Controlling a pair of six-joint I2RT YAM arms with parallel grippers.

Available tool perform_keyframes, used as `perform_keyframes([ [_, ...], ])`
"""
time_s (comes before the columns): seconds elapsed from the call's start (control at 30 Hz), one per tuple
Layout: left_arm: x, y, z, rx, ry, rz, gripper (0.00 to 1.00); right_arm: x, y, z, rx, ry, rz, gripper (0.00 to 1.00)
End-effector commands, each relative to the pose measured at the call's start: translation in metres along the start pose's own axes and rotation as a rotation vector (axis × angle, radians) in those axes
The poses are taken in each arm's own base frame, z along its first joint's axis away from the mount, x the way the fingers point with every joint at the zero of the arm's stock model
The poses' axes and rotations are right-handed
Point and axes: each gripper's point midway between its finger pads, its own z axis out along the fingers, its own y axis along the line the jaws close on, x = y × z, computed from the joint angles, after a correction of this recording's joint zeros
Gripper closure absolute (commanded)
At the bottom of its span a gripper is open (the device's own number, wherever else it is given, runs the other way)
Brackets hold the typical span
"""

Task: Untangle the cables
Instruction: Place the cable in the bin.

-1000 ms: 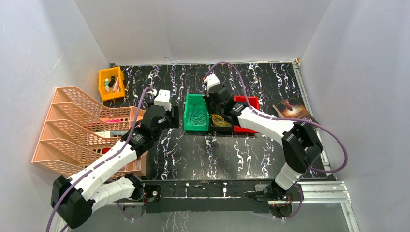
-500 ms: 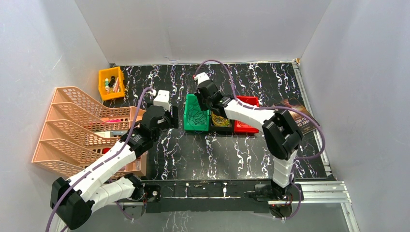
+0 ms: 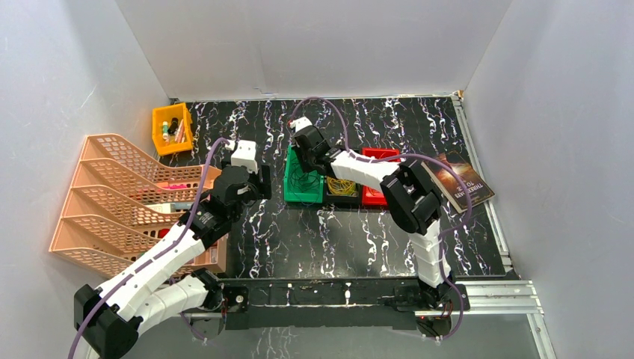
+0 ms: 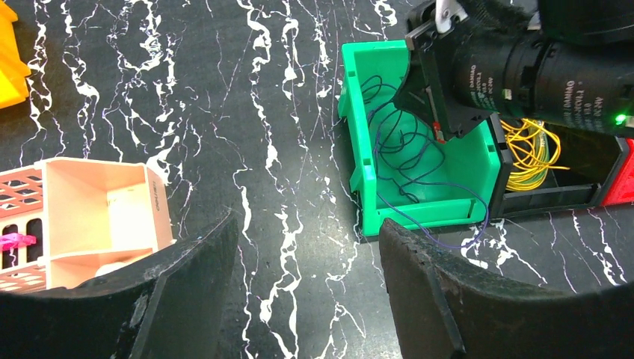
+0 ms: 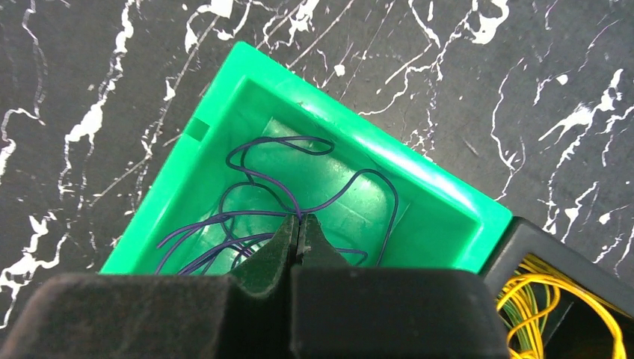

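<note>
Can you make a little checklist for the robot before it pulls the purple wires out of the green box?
1. Right fingers shut on a strand of the purple cables: ok.
2. Left fingers open, with nothing between them: ok.
3. All purple strands inside the green bin: not ok, one loop hangs over its front wall.
4. Yellow cables kept apart, in the black bin: ok.
5. Purple strands free of knots: cannot tell.
</note>
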Motion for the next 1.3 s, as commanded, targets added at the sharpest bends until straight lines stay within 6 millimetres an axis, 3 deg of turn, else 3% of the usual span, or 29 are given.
perform_keyframes([
  [0.0,-0.016,0.007,-0.006,-0.025,-0.037,0.0,0.32,-0.014,0.002,0.005,0.002,-0.029,-0.006,1.0],
  [0.23,-0.016,0.01,-0.008,-0.033,-0.04,-0.003,0.32,-0.009,0.002,0.012,0.005,-0.013,-0.023,1.0],
  [0.37,-0.016,0.01,-0.007,-0.034,-0.04,-0.001,0.32,-0.021,0.002,0.004,0.002,-0.043,-0.022,0.89],
  [0.93,-0.018,0.01,-0.007,-0.035,-0.052,-0.005,0.32,-0.074,-0.004,-0.055,-0.008,-0.184,-0.013,0.56],
  [1.17,-0.017,0.005,-0.005,-0.012,-0.04,-0.005,0.32,-0.073,-0.008,-0.082,-0.018,-0.206,-0.012,0.46],
  [1.27,-0.012,-0.01,-0.004,0.071,-0.019,0.013,0.3,-0.063,-0.012,-0.098,-0.022,-0.207,-0.005,0.46],
])
